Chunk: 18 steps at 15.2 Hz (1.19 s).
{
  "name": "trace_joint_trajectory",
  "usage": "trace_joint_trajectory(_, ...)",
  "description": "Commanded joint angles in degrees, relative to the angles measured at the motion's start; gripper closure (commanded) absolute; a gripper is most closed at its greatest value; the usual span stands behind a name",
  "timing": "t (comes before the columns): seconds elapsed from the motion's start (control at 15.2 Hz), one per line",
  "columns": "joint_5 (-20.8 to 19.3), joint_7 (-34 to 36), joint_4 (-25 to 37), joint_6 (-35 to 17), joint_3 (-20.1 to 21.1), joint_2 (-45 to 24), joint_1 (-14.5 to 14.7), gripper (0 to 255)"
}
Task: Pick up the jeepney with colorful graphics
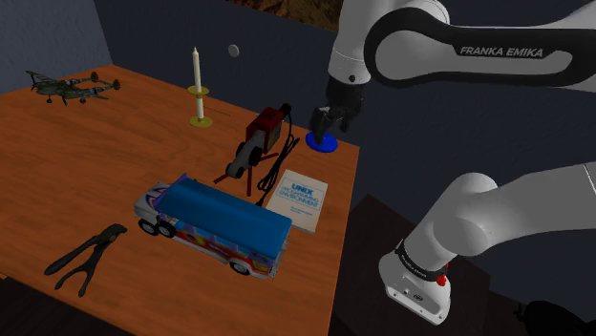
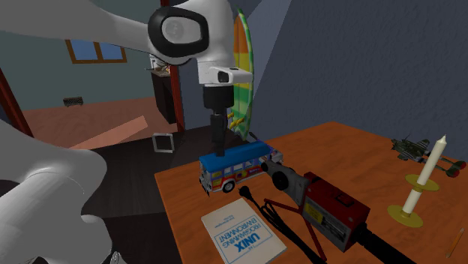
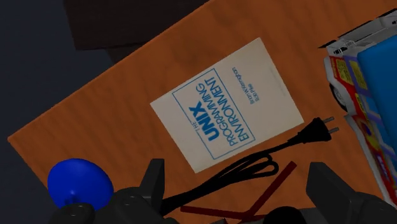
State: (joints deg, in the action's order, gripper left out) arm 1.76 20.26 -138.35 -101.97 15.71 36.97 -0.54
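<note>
Jeepney [image 1: 212,227] sits on the bench [image 1: 76,172], well apart from me. Going left to right in the shoulder view, I see the jeepney, then the book [image 1: 298,200], then my gripper [image 1: 331,124]. The gripper is up in the air over a blue thing [image 1: 326,143] at the bench's edge. So the jeepney lies down and to the left of my gripper, with the book in between. I think I must go that way and then come down.

Its long side runs from upper left to lower right in that view, with the white nose at the left end. I think I should grab it across the thin way, over the roof.

My gripper is wide open and holds nothing. In the wrist view the two fingers [image 3: 154,184] stand far apart. There the jeepney is past the plug [image 3: 321,130], on the other side from the book.

It is a long bus with a flat blue roof and black wheels. Its sides are full of red, yellow and purple pictures.
</note>
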Motion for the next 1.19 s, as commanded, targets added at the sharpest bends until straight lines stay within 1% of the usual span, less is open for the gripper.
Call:
trace_joint_trajectory(0.0, 1.3, 5.1, 1.7, -1.5, 2.9, -3.5, -0.2, 0)
trace_joint_trajectory(0.26, 2.2, 14.4, 5.6, -4.6, 8.0, -11.0, -1.2, 0)
trace_joint_trajectory(0.53, 1.1, 24.0, 10.9, -7.3, 12.8, -19.7, -2.5, 0)
trace_joint_trajectory(0.66, -0.3, 29.1, 14.1, -8.3, 14.9, -24.5, -3.1, 0)
trace_joint_trajectory(0.86, -3.4, 36.9, 19.4, -9.4, 17.5, -32.2, -3.4, 0)
trace_joint_trajectory(0.99, -6.0, 42.1, 23.5, -9.6, 18.6, -37.5, -3.0, 0)
trace_joint_trajectory(1.12, -8.8, 47.1, 27.9, -9.5, 19.1, -43.0, -2.1, 0)
